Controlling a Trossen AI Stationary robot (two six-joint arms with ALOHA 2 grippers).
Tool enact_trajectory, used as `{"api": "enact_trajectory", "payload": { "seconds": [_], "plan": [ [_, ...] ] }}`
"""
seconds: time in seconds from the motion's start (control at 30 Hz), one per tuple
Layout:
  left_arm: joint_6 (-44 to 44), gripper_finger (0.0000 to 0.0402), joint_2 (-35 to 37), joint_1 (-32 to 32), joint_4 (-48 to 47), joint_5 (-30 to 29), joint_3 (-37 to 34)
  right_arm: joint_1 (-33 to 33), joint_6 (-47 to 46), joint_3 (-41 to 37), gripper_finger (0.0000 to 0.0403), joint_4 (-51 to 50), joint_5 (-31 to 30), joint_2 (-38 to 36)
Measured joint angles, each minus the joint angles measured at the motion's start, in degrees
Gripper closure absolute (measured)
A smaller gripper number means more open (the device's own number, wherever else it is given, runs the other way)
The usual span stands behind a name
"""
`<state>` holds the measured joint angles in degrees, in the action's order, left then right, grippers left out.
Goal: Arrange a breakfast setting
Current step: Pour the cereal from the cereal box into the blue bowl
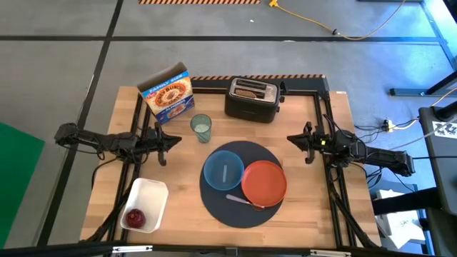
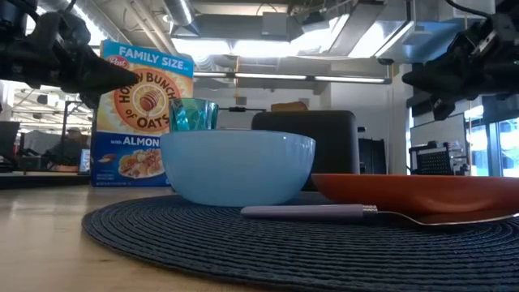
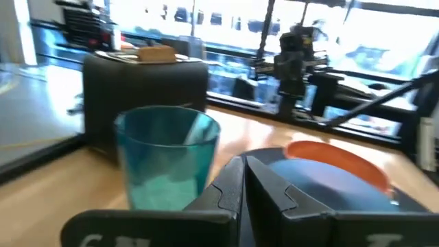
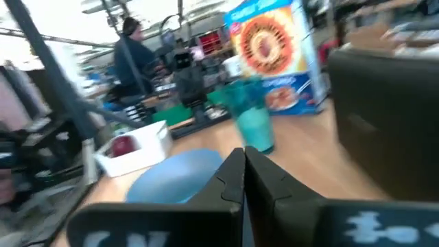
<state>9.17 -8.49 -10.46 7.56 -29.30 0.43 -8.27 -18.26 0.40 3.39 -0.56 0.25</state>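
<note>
Nearest to the low camera lies the round dark mat [image 2: 243,235], its woven edge close to the lens, and on it the metal spoon [image 2: 357,213] rests in front of the blue bowl [image 2: 238,166] and the orange-red plate [image 2: 422,193]. Behind the bowl stands the small clear greenish glass [image 2: 193,114], and behind that a cereal box [image 2: 142,113] where I read "FAMILY SIZE", "HONEY BUNCHES OF OATS" and "ALMON". From the high view, the mat [image 1: 214,196] is in the middle of the wooden table [image 1: 178,214], with bowl [image 1: 223,171] and plate [image 1: 264,180] touching side by side; free wood stays all around the mat. The glass [image 1: 201,128] is just beyond the mat edge, near the left gripper [image 1: 173,142], which hovers with its fingers pressed together. The right gripper [image 1: 294,140] hovers at the other side, also closed and holding nothing. A black toaster [image 1: 251,99] with the toast slice [image 1: 248,91] in its slot stands at the far edge. The red apple [image 1: 134,218] lies in a white tub [image 1: 145,205] at the near left corner. In the left wrist view the glass [image 3: 168,165] is just ahead of the closed fingers. In the right wrist view a person [image 4: 134,58] stands in the room beyond the table.
</note>
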Motion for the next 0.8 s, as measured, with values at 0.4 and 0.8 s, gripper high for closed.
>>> {"api": "enact_trajectory", "payload": {
  "seconds": [0.4,0.8],
  "plan": [
    [-2.65,0.039,-0.04,0.04,0.36,-5.46,2.27,0.0,1.14,-0.02,0.0344,1.68,-7.1,0.0],
    [-5.92,0.0357,-12.2,-0.46,-21.59,-8.8,24.45,0.0,11.16,-0.02,0.0131,13.89,-15.21,0.0]
  ]
}}
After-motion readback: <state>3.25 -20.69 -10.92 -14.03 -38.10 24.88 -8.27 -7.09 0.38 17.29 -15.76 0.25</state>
